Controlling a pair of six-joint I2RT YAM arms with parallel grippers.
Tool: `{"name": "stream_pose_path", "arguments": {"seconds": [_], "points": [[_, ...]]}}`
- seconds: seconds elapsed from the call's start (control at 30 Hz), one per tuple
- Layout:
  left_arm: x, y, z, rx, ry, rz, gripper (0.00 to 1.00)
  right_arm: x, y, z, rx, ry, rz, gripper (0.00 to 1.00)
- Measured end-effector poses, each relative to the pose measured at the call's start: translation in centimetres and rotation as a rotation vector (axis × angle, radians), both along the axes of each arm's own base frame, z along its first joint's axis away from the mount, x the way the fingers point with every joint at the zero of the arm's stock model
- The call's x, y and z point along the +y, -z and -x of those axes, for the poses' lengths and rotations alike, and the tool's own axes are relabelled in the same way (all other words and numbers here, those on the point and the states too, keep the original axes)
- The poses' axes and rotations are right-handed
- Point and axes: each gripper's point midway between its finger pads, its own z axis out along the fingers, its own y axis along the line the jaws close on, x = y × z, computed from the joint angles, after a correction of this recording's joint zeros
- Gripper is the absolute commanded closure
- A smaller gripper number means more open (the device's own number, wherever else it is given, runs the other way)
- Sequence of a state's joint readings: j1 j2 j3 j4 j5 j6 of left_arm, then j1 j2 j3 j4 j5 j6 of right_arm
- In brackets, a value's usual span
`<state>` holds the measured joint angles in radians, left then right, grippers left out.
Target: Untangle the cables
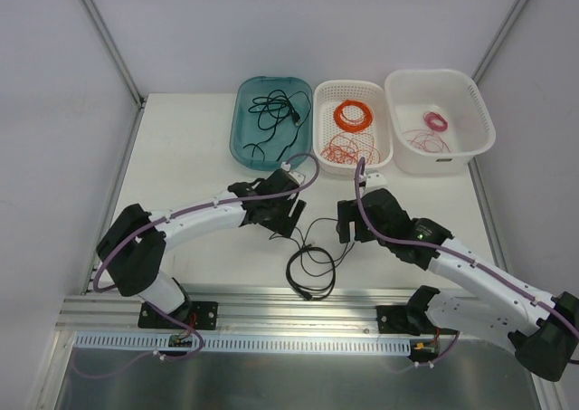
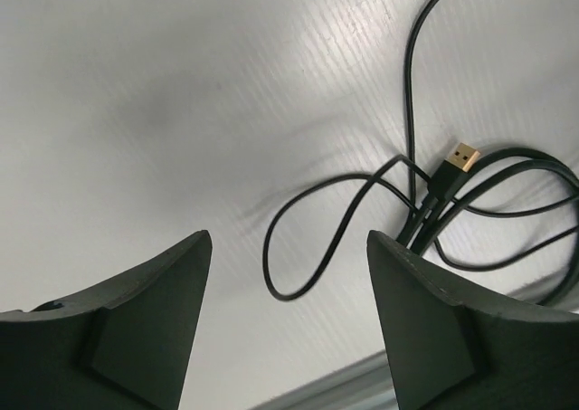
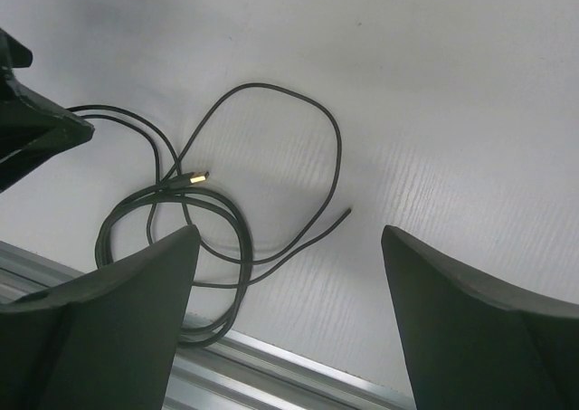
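A thick black cord (image 1: 310,258) lies in loose, overlapping loops on the white counter (image 1: 190,157), between the two arms and towards the front. Its lowest loop reaches the grey metal rail (image 1: 271,303) along the counter's near edge, and its gold-tipped plug (image 2: 457,161) rests among the loops. The left claw (image 2: 289,247) hovers just to the left of the cord, fingers spread with nothing between them. The right claw (image 3: 289,238) hovers just to the right, likewise spread wide and empty. Three containers stand in a row at the back of the counter. A teal oval plastic tray (image 1: 237,134) holds another black cable (image 1: 271,111). A white perforated basket (image 1: 380,102) holds a tight orange ring coil (image 1: 353,114) with a loose thin orange-red wire (image 1: 339,150) in front of it. A white plastic basin (image 1: 475,111) holds a small pink ring coil (image 1: 436,120) and a loose thin pinkish-red wire (image 1: 418,140). Both arms' wrists sit between the cord and these containers.
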<state>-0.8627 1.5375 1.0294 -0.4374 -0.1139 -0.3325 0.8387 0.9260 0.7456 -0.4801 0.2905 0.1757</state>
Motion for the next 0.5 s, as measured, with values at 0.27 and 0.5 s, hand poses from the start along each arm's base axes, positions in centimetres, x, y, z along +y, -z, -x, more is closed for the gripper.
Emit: {"name": "stream_pose_path", "arguments": {"seconds": [0.27,0.5], "points": [[0.0,2.0,-0.8,-0.027,0.176,-0.094,0.67,-0.2,-0.5,0.1,-0.013,0.000,-0.014,0.14],[0.1,0.7,-0.9,-0.062,0.205,-0.085,1.00,-0.4,-0.2,0.3,-0.007,0.001,-0.008,0.14]]}}
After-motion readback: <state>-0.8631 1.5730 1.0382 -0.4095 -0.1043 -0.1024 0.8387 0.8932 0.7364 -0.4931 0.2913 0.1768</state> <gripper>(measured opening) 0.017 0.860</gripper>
